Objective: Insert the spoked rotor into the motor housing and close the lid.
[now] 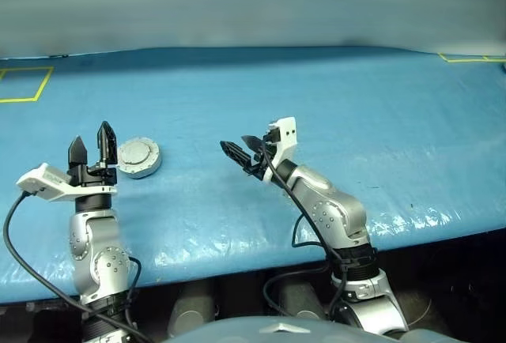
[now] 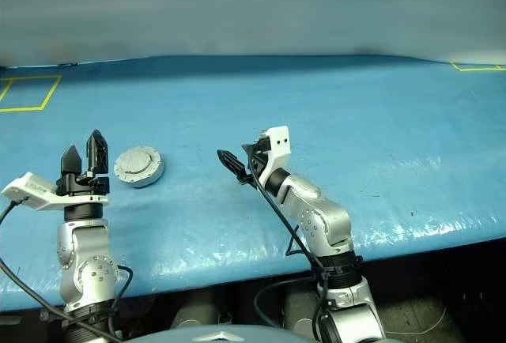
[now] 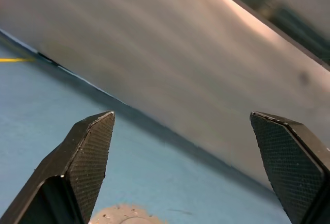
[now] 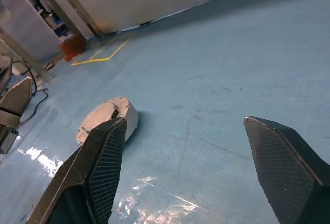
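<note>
A round silver motor housing (image 1: 143, 171) lies on the blue table (image 1: 332, 114) at the left, with the lid (image 1: 137, 153) lying on it, plain bolted face up. The spoked rotor is hidden. My left gripper (image 1: 92, 147) stands open just left of the housing, fingers pointing up and away, nothing between them. The left wrist view catches the lid's rim (image 3: 124, 216) low between the fingers (image 3: 87, 157). My right gripper (image 1: 243, 152) hovers open and empty to the right of the housing, pointing towards it. The right wrist view shows the closed housing (image 4: 108, 118) ahead.
Yellow tape marks lie at the table's far left (image 1: 24, 82) and far right (image 1: 474, 58) corners. A grey wall (image 1: 253, 3) stands behind the table. Black cables hang from both arms near the table's front edge (image 1: 237, 256).
</note>
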{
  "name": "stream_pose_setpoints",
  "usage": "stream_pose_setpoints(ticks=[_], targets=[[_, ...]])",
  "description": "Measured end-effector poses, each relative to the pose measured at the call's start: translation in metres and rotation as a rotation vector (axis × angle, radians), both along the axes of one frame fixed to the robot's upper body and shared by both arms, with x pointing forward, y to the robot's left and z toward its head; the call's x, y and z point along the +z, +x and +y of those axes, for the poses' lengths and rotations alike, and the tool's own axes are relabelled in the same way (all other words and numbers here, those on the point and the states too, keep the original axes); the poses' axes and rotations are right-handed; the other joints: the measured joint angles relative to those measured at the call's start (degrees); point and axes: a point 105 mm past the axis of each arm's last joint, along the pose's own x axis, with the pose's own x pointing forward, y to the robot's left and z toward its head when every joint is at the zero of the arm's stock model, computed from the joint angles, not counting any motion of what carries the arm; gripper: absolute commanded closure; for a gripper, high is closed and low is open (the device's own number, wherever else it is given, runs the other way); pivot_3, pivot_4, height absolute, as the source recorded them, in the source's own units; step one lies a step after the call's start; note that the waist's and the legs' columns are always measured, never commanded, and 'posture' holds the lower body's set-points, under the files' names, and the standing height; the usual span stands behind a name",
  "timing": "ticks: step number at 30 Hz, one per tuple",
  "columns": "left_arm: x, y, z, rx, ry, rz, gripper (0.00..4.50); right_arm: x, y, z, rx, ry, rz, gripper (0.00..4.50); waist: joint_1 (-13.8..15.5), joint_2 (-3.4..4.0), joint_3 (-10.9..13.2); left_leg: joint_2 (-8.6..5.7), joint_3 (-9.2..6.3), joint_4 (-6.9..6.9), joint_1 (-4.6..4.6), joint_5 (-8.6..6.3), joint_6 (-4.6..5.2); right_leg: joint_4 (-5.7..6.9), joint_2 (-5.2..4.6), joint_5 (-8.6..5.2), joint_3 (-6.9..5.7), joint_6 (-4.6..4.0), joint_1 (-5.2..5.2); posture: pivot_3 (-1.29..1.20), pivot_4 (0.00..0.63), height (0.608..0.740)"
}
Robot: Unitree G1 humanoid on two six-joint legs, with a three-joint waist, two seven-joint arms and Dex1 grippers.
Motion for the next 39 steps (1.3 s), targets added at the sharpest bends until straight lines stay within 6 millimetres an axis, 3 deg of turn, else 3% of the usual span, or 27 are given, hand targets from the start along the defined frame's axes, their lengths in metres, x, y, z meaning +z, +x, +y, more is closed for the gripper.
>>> stream_pose_setpoints(ticks=[12,19,25,31,39], targets=[[0.008,0.004,-0.013,-0.055,0.109,-0.009,0.02,-0.018,0.020,-0.034,-0.224,-0.188,-0.068,0.66,0.04,0.01,0.00,0.00,0.01,-0.02,0.00,0.07,-0.11,0.02,0.00,-0.04,0.01,-0.06,-0.03,0.00,0.150,0.740],[0.007,0.012,-0.047,-0.218,0.235,0.009,0.02,-0.020,0.026,-0.065,-0.315,-0.303,-0.115,0.66,0.05,0.01,0.00,-0.01,0.05,-0.03,0.00,0.12,-0.21,0.01,0.00,-0.04,0.04,-0.06,-0.04,0.00,0.150,0.740],[-0.009,0.015,-0.085,-0.452,0.399,0.064,0.02,-0.012,0.028,-0.090,-0.383,-0.403,-0.234,0.66,0.02,0.04,0.02,0.01,0.07,-0.06,0.02,0.10,-0.16,0.02,0.02,-0.07,0.06,-0.09,-0.07,0.00,0.150,0.740],[-0.020,0.014,-0.111,-0.624,0.539,0.116,0.02,-0.015,0.028,-0.101,-0.369,-0.431,-0.212,0.66,0.01,0.06,0.03,0.04,0.07,-0.09,0.04,0.10,-0.17,0.04,0.04,-0.07,0.09,-0.10,-0.08,0.00,0.150,0.740],[-0.027,0.011,-0.117,-0.683,0.609,0.152,0.02,-0.024,0.017,-0.099,-0.277,-0.414,-0.168,0.66,0.06,0.08,0.04,0.04,0.07,-0.10,0.05,0.08,-0.13,0.04,0.04,-0.08,0.10,-0.11,-0.07,0.00,0.150,0.740]])
